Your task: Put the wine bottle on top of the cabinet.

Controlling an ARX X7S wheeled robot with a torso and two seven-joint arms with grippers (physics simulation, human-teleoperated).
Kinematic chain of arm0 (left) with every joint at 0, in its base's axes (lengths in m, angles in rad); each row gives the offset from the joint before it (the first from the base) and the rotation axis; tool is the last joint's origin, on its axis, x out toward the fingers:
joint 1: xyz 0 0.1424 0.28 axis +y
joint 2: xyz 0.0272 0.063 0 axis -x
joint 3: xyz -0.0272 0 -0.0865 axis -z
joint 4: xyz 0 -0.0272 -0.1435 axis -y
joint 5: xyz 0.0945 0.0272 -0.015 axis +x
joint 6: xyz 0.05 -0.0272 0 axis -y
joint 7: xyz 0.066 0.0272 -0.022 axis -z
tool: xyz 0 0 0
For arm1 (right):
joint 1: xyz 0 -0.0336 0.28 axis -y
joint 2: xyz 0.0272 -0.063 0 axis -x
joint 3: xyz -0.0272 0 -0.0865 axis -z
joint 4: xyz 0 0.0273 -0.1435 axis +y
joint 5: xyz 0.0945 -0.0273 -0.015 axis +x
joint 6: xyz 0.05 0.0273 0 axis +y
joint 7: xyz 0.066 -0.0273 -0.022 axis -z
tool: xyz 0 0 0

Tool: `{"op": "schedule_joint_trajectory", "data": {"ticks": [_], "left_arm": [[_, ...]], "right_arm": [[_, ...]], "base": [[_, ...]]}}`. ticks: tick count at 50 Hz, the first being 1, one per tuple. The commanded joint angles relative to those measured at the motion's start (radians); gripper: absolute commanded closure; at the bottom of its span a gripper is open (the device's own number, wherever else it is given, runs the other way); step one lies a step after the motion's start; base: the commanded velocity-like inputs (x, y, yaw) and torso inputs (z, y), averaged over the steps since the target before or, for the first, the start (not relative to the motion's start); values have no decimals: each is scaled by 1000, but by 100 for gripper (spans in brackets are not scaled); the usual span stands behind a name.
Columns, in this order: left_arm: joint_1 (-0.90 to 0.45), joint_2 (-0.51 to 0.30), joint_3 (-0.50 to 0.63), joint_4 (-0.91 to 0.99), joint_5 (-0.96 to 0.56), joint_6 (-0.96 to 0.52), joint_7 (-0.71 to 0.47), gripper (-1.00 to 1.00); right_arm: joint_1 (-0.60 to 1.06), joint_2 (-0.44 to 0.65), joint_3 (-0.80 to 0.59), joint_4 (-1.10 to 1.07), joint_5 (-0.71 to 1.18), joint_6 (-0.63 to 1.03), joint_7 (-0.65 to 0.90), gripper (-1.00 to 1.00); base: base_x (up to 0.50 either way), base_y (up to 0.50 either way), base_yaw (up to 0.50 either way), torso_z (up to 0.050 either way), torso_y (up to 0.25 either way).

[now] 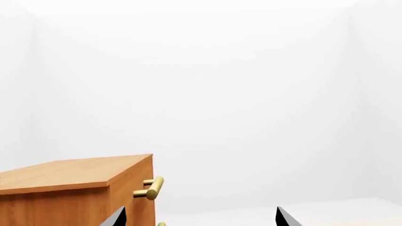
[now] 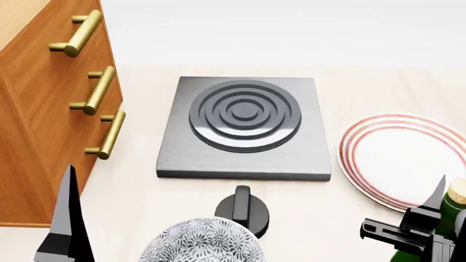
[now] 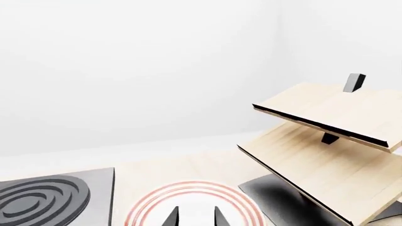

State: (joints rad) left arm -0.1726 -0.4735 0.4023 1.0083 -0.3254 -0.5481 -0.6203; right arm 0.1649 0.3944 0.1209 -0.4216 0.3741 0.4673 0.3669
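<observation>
The wine bottle (image 2: pixel 453 213), dark green with a tan cork, stands at the head view's bottom right edge, against my right gripper (image 2: pixel 446 192). The right wrist view shows only that gripper's (image 3: pixel 195 217) two fingertips, a narrow gap apart, with no bottle between them. The gripper looks shut on the bottle's neck further back. The orange-brown cabinet (image 2: pixel 43 109) with brass bar handles stands at the left. Its flat top also shows in the left wrist view (image 1: pixel 69 173). My left gripper (image 1: pixel 199 218) is wide open and empty, near the cabinet's front (image 2: pixel 67 224).
A grey hob plate with raised rings (image 2: pixel 244 128) lies mid-table. A white plate with red rings (image 2: pixel 396 155) lies right of it. A black knob (image 2: pixel 243 210) and a patterned round dish (image 2: pixel 200 243) sit near me. A pale slanted wooden rack (image 3: pixel 326 141) stands beyond the plate.
</observation>
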Motion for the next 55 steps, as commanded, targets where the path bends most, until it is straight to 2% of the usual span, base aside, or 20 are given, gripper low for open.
{"op": "schedule_joint_trajectory", "data": {"ticks": [1,16,22,33,44,55], "left_arm": [[2,12,-21,3,-14,18,24,-100],[-9,-13,10,-6,-13,25,-5,-100],[-11,-19,22,-15,-17,35,-12,-100],[-21,-29,41,-19,-24,40,-27,-100],[-20,-37,48,-31,-34,59,-33,-100],[-19,-51,38,-37,-54,76,-40,-100]], "right_arm": [[-7,-19,19,0,-30,1,-27,100],[56,34,18,-84,-12,92,-16,100],[176,83,38,-193,56,234,0,100],[332,114,-33,-231,83,341,5,100],[440,43,-131,-161,124,351,-34,100],[462,-6,-265,-125,91,316,-61,100]], "base": [[0,0,0,0,0],[0,0,0,0,0],[0,0,0,0,0],[0,0,0,0,0],[0,0,0,0,1],[0,0,0,0,0]]}}
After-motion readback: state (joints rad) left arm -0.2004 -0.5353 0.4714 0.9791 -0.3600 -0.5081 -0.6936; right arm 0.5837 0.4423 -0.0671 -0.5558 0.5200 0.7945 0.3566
